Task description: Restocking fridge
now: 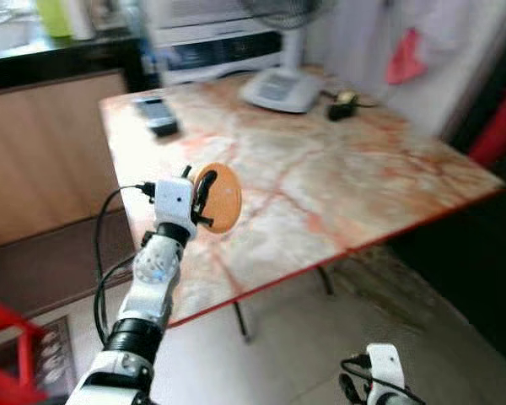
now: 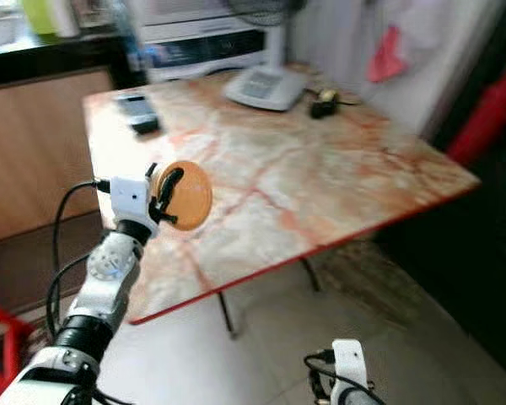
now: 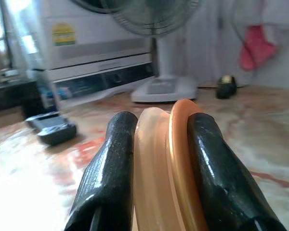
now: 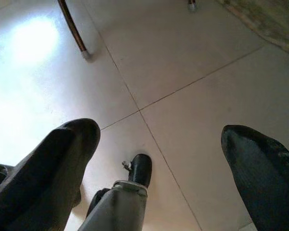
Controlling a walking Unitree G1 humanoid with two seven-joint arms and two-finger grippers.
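Holding an orange lid [image 1: 220,198] edge-on between clamped left gripper [image 1: 204,196] fingers, raised over the counter's [image 1: 388,181] near-left edge; right gripper [image 4: 159,163] hanging low, fingers apart, farther off.

You have the left arm [image 1: 148,291] at the lower left of the head views: silver-white segments, a black band near the bottom edge, a round grey joint, a white boxy wrist block, black cables looping beside it. Its fingers [image 3: 108,178] are glossy black and rounded. At the bottom edge, the right arm [image 1: 385,369] shows a white block and black cabling.
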